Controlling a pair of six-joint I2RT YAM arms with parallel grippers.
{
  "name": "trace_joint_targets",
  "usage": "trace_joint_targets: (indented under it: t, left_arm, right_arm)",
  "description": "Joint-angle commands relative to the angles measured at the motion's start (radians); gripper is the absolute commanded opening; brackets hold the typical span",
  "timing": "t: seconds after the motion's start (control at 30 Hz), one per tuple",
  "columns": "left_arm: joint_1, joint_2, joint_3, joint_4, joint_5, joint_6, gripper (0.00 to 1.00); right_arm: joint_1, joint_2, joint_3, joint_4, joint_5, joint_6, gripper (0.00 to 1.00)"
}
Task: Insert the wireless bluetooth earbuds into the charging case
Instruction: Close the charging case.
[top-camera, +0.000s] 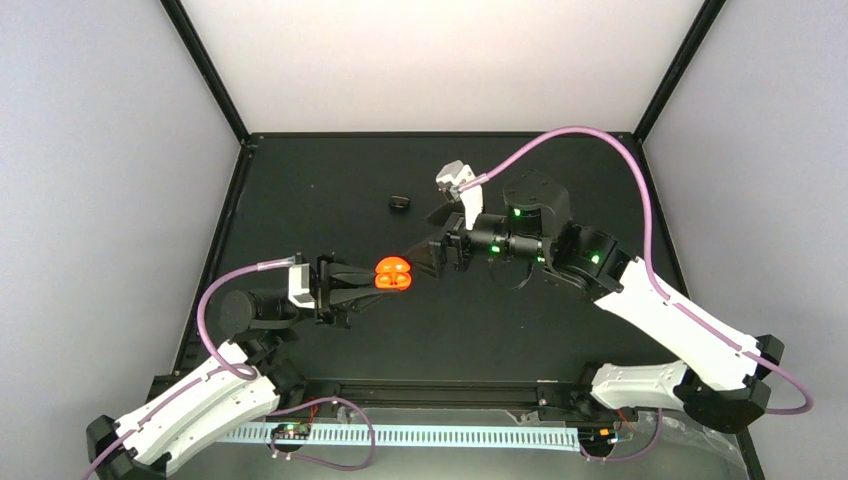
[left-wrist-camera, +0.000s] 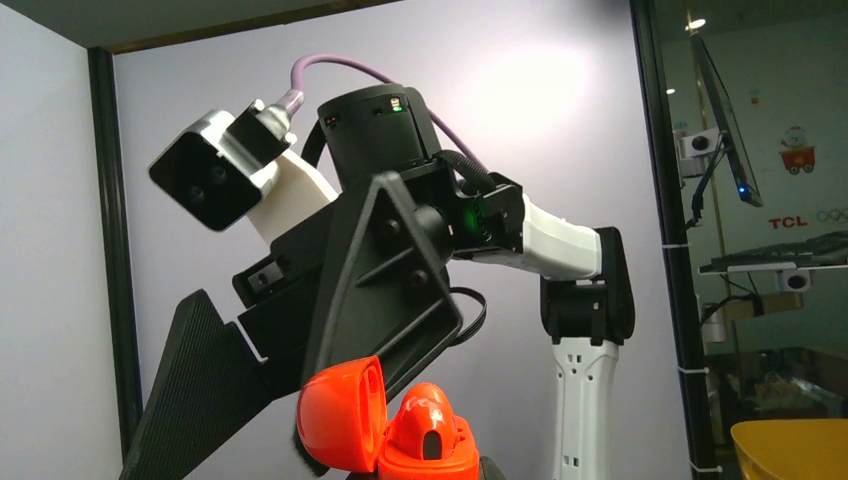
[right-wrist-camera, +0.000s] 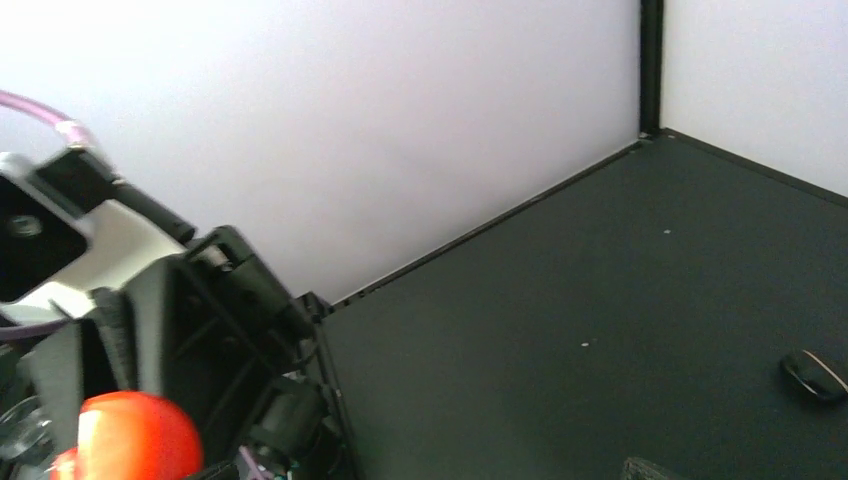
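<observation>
While pinched in the left end effector (top-camera: 383, 276), glossy orange charging case (top-camera: 395, 272) agape; right end effector (top-camera: 433, 240) spread.

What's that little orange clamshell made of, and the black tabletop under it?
The charging case looks like glossy moulded plastic: smooth, with bright highlights on its lid. The tabletop looks matte black, perhaps rubber or coated board; it shows no glare.
</observation>
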Motion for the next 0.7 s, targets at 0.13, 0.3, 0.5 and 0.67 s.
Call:
trace_joint_targets:
  t: [0.13,0.3,0.5,0.67]
  left_arm:
    - [-0.008,0.025,0.047,0.027,0.009,-0.011,0.02]
    - [-0.009,0.030,0.047,0.021,-0.010,-0.009,0.02]
    - [-0.008,0.034,0.064,-0.223,-0.228,0.015,0.02]
    - [0.011,0.145,0.118,-0.515,-0.563,-0.115,0.01]
  right_arm:
    - [0.010,-0.029,-0.012,0.024,-0.156,-0.038,1.00]
    - [0.010,-0.057,-0.028,0.018,-0.091,-0.047,1.00]
    - [-0.033,-0.170,-0.157,0.061,0.396,0.054,1.00]
    - [-0.142,-0.252,-0.353,0.094,0.496,0.148,1.00]
